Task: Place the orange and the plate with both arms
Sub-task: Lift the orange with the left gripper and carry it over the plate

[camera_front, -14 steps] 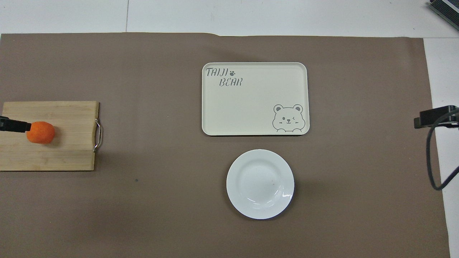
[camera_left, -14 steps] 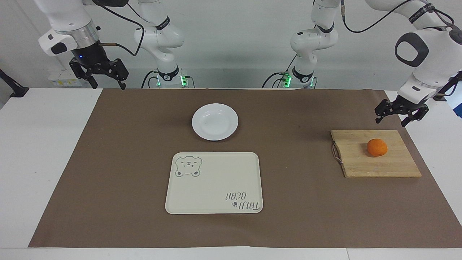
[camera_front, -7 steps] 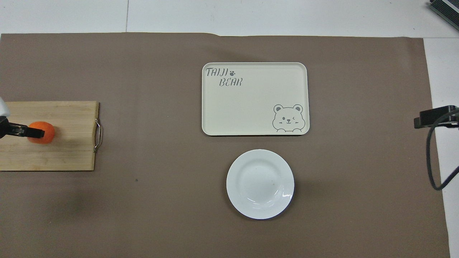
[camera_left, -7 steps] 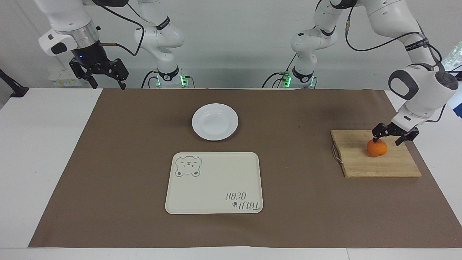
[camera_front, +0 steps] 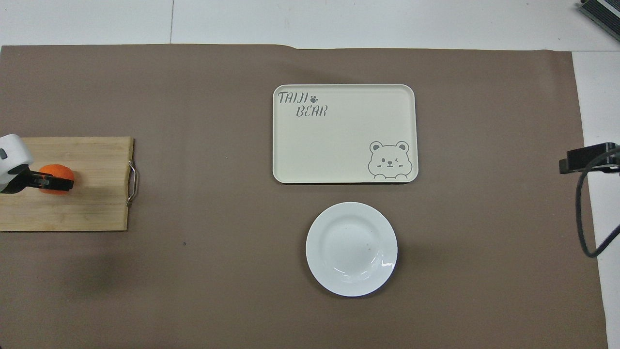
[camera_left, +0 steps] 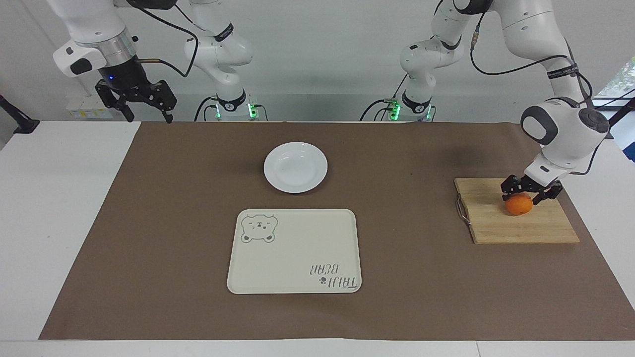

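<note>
one open left gripper (camera_left: 529, 195) astride orange (camera_left: 519, 206) (on board (camera_left: 516, 225))

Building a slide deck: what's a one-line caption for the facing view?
Left gripper open around the orange on the cutting board; right gripper waits open; plate beside tray.
</note>
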You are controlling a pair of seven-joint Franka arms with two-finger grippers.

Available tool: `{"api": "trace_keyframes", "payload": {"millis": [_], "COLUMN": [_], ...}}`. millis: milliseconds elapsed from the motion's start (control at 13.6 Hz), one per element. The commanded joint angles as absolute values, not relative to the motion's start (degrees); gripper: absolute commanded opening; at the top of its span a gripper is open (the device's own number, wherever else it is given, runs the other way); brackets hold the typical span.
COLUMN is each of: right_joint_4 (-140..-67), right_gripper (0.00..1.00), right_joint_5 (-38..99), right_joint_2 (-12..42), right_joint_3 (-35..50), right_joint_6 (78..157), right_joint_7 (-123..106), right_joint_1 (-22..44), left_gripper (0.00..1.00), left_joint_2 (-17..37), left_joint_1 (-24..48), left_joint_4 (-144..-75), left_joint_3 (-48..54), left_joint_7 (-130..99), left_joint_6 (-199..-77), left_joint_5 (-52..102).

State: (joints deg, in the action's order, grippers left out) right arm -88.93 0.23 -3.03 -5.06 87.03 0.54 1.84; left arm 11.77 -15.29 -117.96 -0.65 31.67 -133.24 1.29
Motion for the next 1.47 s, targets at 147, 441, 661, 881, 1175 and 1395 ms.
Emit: {"api": "trace_keyframes", "payload": {"millis": [147, 441, 661, 881, 1175, 1395], "right_joint_4": [-89.6, -89.6, -89.6, -89.6, -89.6, -89.6], "right_gripper": [1.0, 1.0, 1.0, 1.0, 1.0, 1.0], "right_joint_5": [-0.8, -0.8, -0.8, -0.8, -0.8, -0.8], "right_joint_2": [-3.7, -3.7, -3.7, -3.7, -3.6, -3.7], "right_joint_3": [-4.6, -4.6, -4.6, -4.6, -4.6, -4.6], "right_joint_6": [86.9, 86.8, 86.8, 86.9, 86.9, 86.9], "right_joint_7": [1.4, 1.4, 1.4, 1.4, 1.4, 1.4], "right_joint_1": [1.5, 1.5, 1.5, 1.5, 1.5, 1.5], "left_gripper": [0.48, 0.0, 0.0, 0.0, 0.0, 0.0], "left_joint_2": [11.8, 12.3, 11.1, 9.1, 8.9, 8.5], "left_joint_1": [-14.9, -14.9, -13.8, -9.1, 2.3, 11.7], "left_joint_4": [-118.8, -116.5, -115.8, -115.8, -116.5, -116.5], "left_joint_3": [-0.9, -0.9, -0.4, -0.4, -0.4, -0.4], "left_joint_7": [32.4, 32.3, 32.1, 31.7, 22.2, 14.9], "left_joint_6": [-136.5, -136.8, -135.7, -133.7, -133.5, -133.2], "left_joint_5": [1.8, 1.8, 1.8, 1.8, 1.8, 1.8]}}
